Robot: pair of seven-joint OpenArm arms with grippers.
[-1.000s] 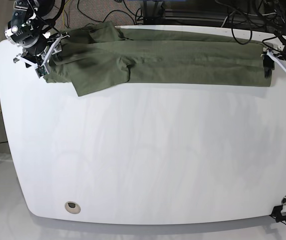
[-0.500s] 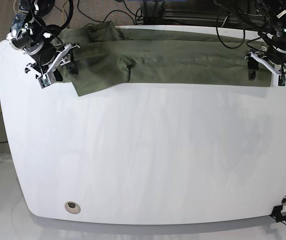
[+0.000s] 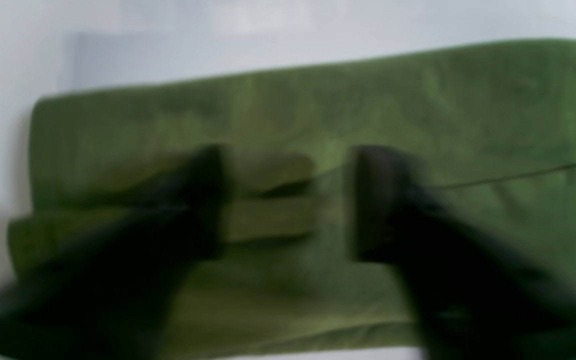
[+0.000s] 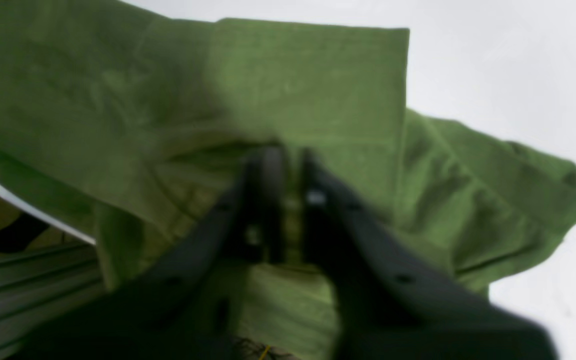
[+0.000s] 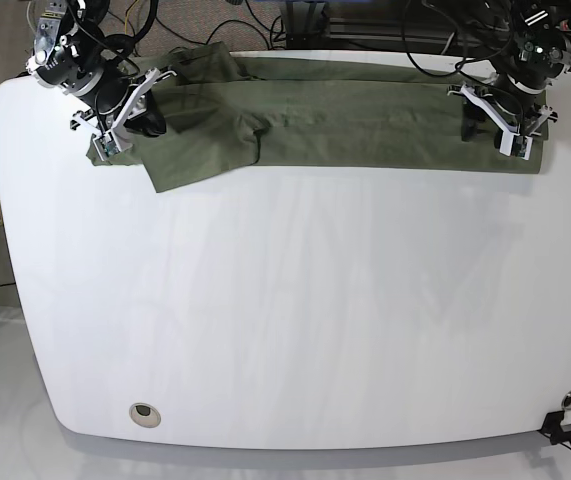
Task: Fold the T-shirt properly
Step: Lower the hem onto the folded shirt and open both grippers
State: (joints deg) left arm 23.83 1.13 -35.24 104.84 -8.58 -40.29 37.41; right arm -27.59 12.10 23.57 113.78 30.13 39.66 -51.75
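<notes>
The olive-green T-shirt [image 5: 365, 125] lies folded into a long strip along the far edge of the white table [image 5: 285, 300], with a sleeve flap sticking out at front left. My right gripper [image 5: 135, 115] is over the shirt's left part. In the right wrist view it [image 4: 290, 165] is partly open, with a thin bit of the green cloth [image 4: 308, 75] between the fingertips. My left gripper [image 5: 498, 122] is over the shirt's right end. In the blurred left wrist view it [image 3: 288, 200] is open, its fingers spread just above the cloth [image 3: 468, 100].
Part of the shirt hangs over the table's far edge [image 4: 28, 207]. Cables [image 5: 265, 20] lie behind the table. A round grommet [image 5: 145, 413] sits at front left and a black clamp [image 5: 563, 432] at the front right corner.
Both grippers have moved inward from the shirt's ends: the right one up and to the right, the left one to the left. The shirt has stayed in place.
</notes>
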